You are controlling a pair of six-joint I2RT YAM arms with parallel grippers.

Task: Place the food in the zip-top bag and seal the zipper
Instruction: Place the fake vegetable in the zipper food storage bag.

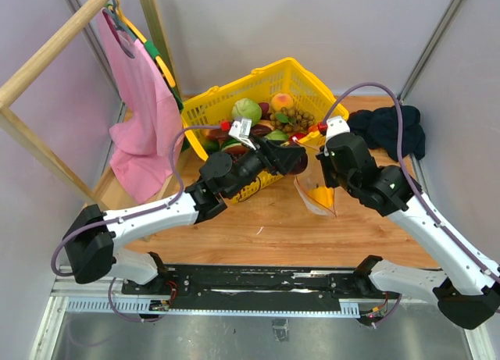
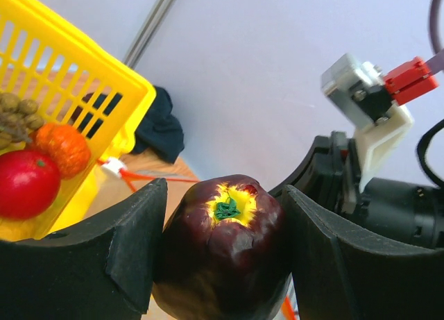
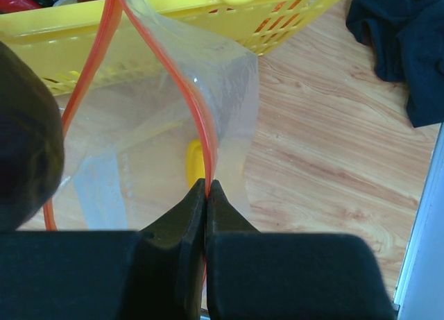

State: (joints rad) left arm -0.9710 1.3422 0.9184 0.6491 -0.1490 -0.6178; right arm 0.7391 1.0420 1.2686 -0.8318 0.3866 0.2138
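Left wrist view: the left gripper (image 2: 225, 223) has its jaws set well apart and clamped on a dark purple toy fruit (image 2: 222, 264). One finger (image 2: 132, 250) presses each flank, and the yellow-and-green stem end faces the camera. From the top view this gripper (image 1: 287, 158) holds the fruit raised above the tabletop (image 1: 266, 227), just in front of the yellow basket (image 1: 312, 87) and right beside the bag (image 1: 319, 194). The right gripper (image 1: 319, 153) sits just to the right of it, the two nearly meeting over the middle of the tabletop. The right wrist view shows this gripper (image 3: 207, 195) fully closed, pinching the red-orange zipper strip (image 3: 201, 125) between its fingertips. The clear bag (image 3: 139, 146) hangs below the pinch. From there the two sides of the strip spread apart, so the mouth stands open. A yellow piece (image 3: 194, 160) lies inside the bag. Whether the bag's bottom touches the wood cannot be told. More toy food lies in the basket at the far edge, and a dark cloth (image 1: 387, 130) lies in the far right corner.
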